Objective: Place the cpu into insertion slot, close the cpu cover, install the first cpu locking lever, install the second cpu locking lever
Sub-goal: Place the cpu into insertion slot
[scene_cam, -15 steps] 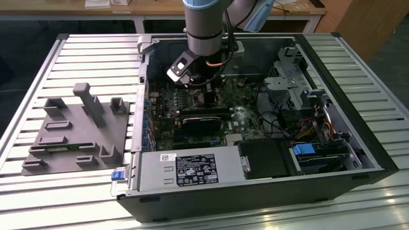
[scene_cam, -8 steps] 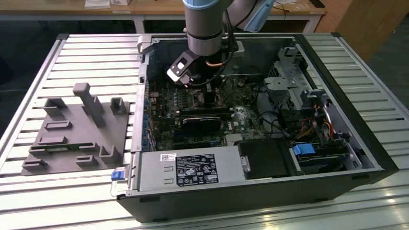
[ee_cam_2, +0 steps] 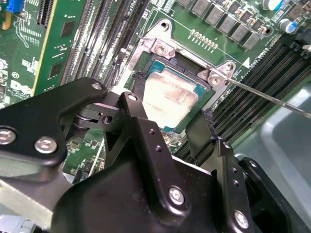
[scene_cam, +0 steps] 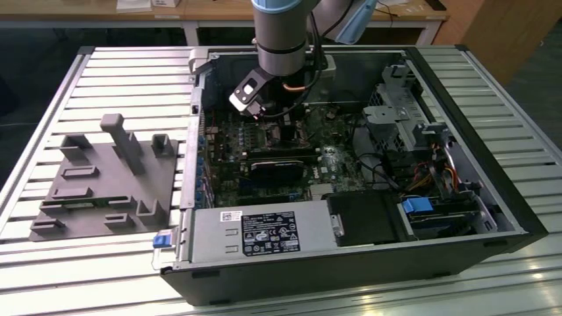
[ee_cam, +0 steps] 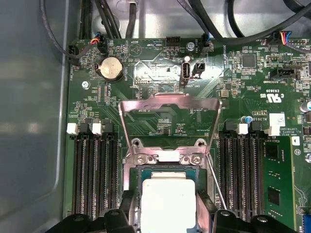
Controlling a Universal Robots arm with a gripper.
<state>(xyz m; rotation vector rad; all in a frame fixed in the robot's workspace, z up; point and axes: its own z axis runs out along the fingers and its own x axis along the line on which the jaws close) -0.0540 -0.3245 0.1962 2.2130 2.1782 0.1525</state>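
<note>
The cpu [ee_cam: 167,201] [ee_cam_2: 170,94], a flat silver-topped square, lies in the insertion slot [ee_cam: 167,172] [ee_cam_2: 146,73] on the green motherboard. My gripper [ee_cam: 167,208] [ee_cam_2: 165,114] hangs right over it, open, one black finger [ee_cam: 129,206] [ee_cam_2: 131,104] out beyond each of two opposite sides of the chip. The cpu cover [ee_cam: 167,104], a thin silver frame, stands tilted up off the socket's hinge end. A thin wire locking lever [ee_cam: 214,182] [ee_cam_2: 272,97] slants free beside the socket. In the exterior view the arm reaches down into the open computer case, with the gripper [scene_cam: 279,125] low over the board.
Memory slots [ee_cam: 92,170] [ee_cam: 238,170] flank the socket closely on both sides. Black cables [ee_cam: 97,19] hang over the board's far end. In the exterior view, a power supply [scene_cam: 263,230], a drive cage [scene_cam: 404,118] and a grey fixture block [scene_cam: 105,178] on the slatted table surround the work area.
</note>
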